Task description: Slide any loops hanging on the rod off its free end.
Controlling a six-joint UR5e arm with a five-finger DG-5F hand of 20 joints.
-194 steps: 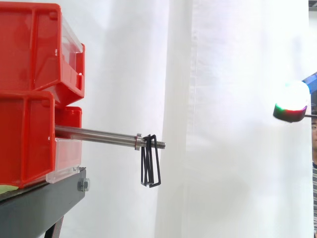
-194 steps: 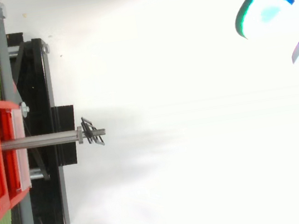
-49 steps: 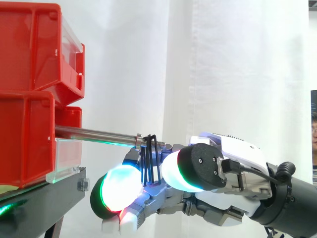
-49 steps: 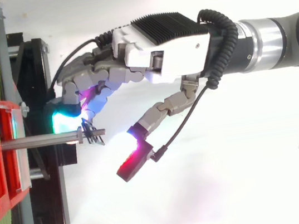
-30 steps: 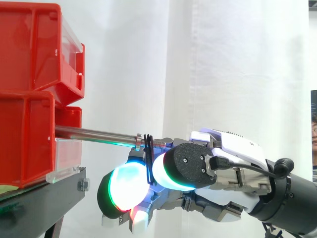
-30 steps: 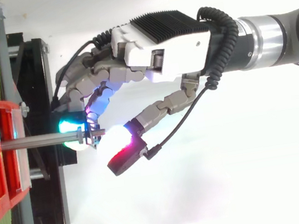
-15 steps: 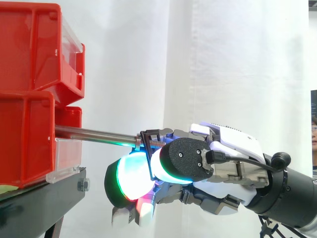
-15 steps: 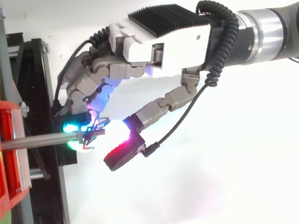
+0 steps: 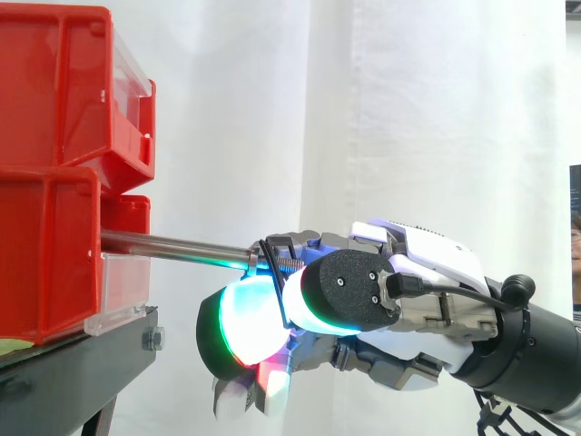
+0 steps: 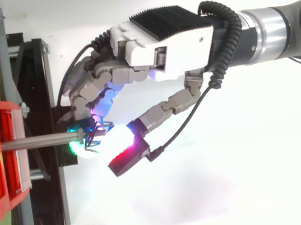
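The white curtain (image 9: pixel 436 109) is hanging behind everything, and all places here I am giving relative to the rod (image 9: pixel 172 243). The red bins (image 9: pixel 54 100) are sitting at the fixed end of the rod, on the black stand (image 9: pixel 73 372) below it. The hand (image 9: pixel 427 272) is now working at the free end of the rod. Some seconds ago it was still far out beyond that end, with only its glowing pads coming into view. Now its fingers are curling round the loops (image 10: pixel 96 136), and two thick pads (image 9: pixel 245 322) are pressing together just under the tip of the rod, so I am judging the hand as clenched on the loops.

The loops themselves are changing too. Before, they were hanging straight down from the rod, close to its free end. Now they are being lifted and twisted into a crooked bunch, but they are still sitting on the threaded tip. For the task this is meaning that the grasp is probably made, and the pull away from the bins, off the free end, is not yet done.

Counting: one rod, one hand, one stand. Of the bins I am seeing at least two, one stacked over the other. The loops are a small bunch of thin black wire, and I cannot count them surely
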